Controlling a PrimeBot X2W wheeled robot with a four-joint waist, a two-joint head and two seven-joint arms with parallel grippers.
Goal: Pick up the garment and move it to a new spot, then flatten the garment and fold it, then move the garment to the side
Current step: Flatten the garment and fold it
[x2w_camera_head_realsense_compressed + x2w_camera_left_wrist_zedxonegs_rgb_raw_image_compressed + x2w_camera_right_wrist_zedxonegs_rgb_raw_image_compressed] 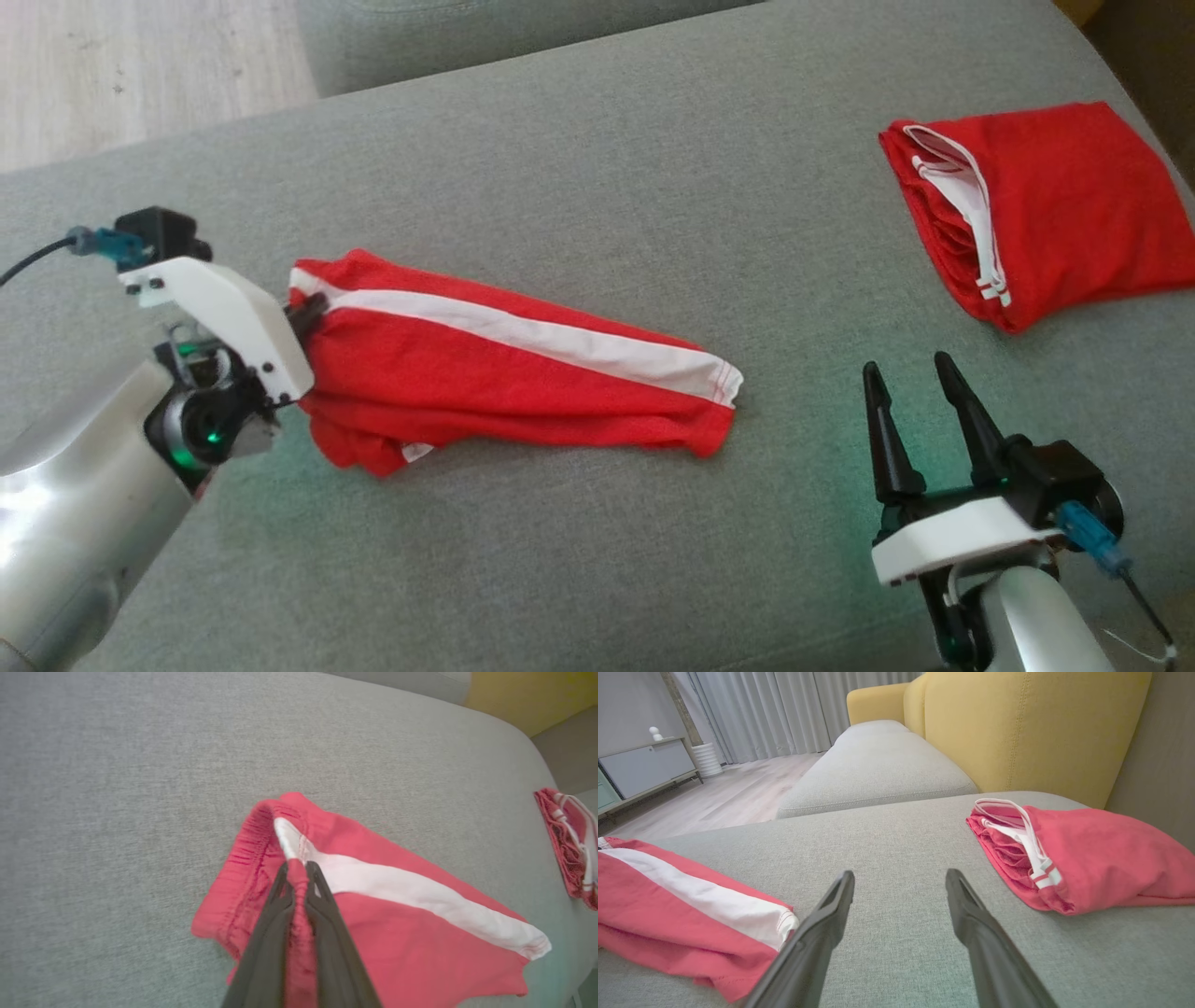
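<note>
Shorts (504, 392) pinched at the 9 o'clock waistband (247, 858) by my left gripper (296, 867), right gripper (907, 366) spread empty at 4 o'clock: spreading step, next I'd let go of them.

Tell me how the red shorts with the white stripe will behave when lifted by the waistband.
Probably floppy: the red shorts lie in soft folds on the cushion, so they'd likely hang limp from the left gripper, shut on the gathered waistband. Likely light, since the thin fabric bunches easily. Slipping seems unlikely while elastic fills the jaws.
</note>
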